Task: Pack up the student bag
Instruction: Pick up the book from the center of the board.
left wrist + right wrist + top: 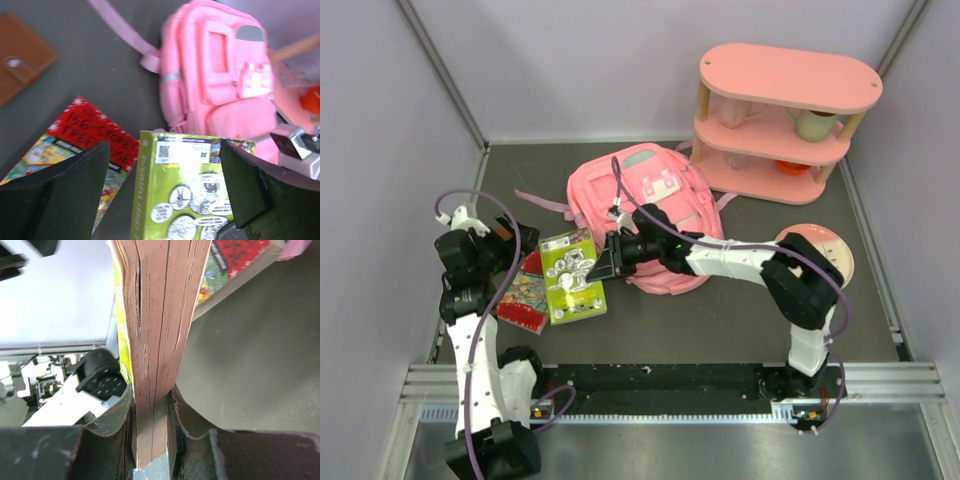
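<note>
The pink student bag [650,200] lies face up in the middle of the table, also in the left wrist view [215,75]. A green book [570,275] is held in the air just left of it, partly over a red book [523,293]. My right gripper [605,265] is shut on the green book's right edge; its page edges [157,315] run up between the black fingers [117,412] of that gripper [152,395]. My left gripper [164,145] stands open, its two fingers wide on either side of the green book [185,190] without touching it. The red book [85,130] shows at the left.
A brown wallet [22,55] lies on the table left of the books. A pink oval shelf unit [785,110] stands at the back right, a pink plate [820,250] in front of it behind my right arm. Grey walls close in both sides.
</note>
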`<state>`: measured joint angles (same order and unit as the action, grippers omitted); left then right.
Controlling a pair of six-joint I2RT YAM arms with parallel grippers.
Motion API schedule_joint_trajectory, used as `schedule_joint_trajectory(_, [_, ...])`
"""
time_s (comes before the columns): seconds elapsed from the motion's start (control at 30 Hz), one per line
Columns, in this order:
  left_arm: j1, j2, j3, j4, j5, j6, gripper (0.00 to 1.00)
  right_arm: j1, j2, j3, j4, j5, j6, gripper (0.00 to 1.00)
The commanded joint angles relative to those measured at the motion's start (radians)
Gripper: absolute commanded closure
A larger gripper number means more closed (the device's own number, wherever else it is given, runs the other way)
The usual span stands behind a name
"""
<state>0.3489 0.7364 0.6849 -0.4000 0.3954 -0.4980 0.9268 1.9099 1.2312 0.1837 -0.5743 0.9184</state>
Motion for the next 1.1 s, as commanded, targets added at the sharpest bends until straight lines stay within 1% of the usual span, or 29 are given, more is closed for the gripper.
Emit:
schedule_joint_trajectory(0.0, [-0.002,0.007,0.021,0.122,0.279,0.027,0.01,-0.054,-0.185,-0.07,0.175,-0.096,-0.026,1.0])
schedule_joint_trajectory(0.03, [-0.004,0.011,0.015,0.153,0.328,0.006,0.01,-0.074,-0.202,-0.103,0.183,-0.107,-0.026,1.0])
schedule_joint_trajectory(0.07, [-0.005,0.018,0.005,0.223,0.371,-0.005,0.01,-0.086,-0.244,-0.12,0.191,-0.119,-0.027,1.0])
schedule_joint_trajectory(0.1, [-0.007,0.03,0.005,0.249,0.452,-0.013,0.01,-0.098,-0.261,-0.139,0.198,-0.122,-0.026,1.0])
schedule_joint_trajectory(0.2, [-0.042,0.055,0.016,0.329,0.563,-0.019,0.01,-0.149,-0.331,-0.193,0.188,-0.131,-0.038,1.0])
schedule_joint_trajectory(0.27, [-0.096,0.066,0.022,0.368,0.598,-0.028,0.01,-0.177,-0.356,-0.222,0.192,-0.153,-0.049,1.0])
schedule_joint_trajectory(0.3, [-0.143,0.073,0.024,0.398,0.617,-0.031,0.01,-0.183,-0.38,-0.232,0.192,-0.159,-0.055,1.0])
schedule_joint_trajectory(0.37, [-0.198,0.093,0.022,0.458,0.617,-0.045,0.01,-0.198,-0.402,-0.24,0.2,-0.189,-0.072,1.0])
schedule_joint_trajectory(0.4, [-0.261,0.104,0.022,0.487,0.612,-0.043,0.01,-0.201,-0.422,-0.249,0.201,-0.194,-0.073,1.0])
schedule_joint_trajectory(0.5, [-0.345,0.156,0.036,0.507,0.603,-0.022,0.01,-0.212,-0.472,-0.269,0.212,-0.213,-0.084,1.0])
schedule_joint_trajectory(0.6, [-0.344,0.182,0.038,0.518,0.577,-0.03,0.01,-0.218,-0.506,-0.286,0.186,-0.216,-0.099,1.0])
schedule_joint_trajectory(0.7, [-0.346,0.17,0.042,0.526,0.554,-0.022,0.01,-0.224,-0.548,-0.295,0.14,-0.19,-0.128,1.0])
schedule_joint_trajectory(0.73, [-0.346,0.169,0.047,0.529,0.547,-0.02,0.01,-0.226,-0.566,-0.297,0.09,-0.177,-0.153,1.0])
schedule_joint_trajectory(0.83, [-0.346,0.17,0.071,0.533,0.548,-0.04,0.01,-0.226,-0.594,-0.308,0.025,-0.118,-0.188,1.0])
schedule_joint_trajectory(0.93, [-0.346,0.166,0.1,0.494,0.537,-0.018,0.01,-0.226,-0.63,-0.334,0.011,-0.067,-0.197,1.0])
schedule_joint_trajectory(1.07, [-0.346,0.143,0.107,0.405,0.499,0.045,0.01,-0.23,-0.686,-0.351,0.003,-0.05,-0.196,1.0])
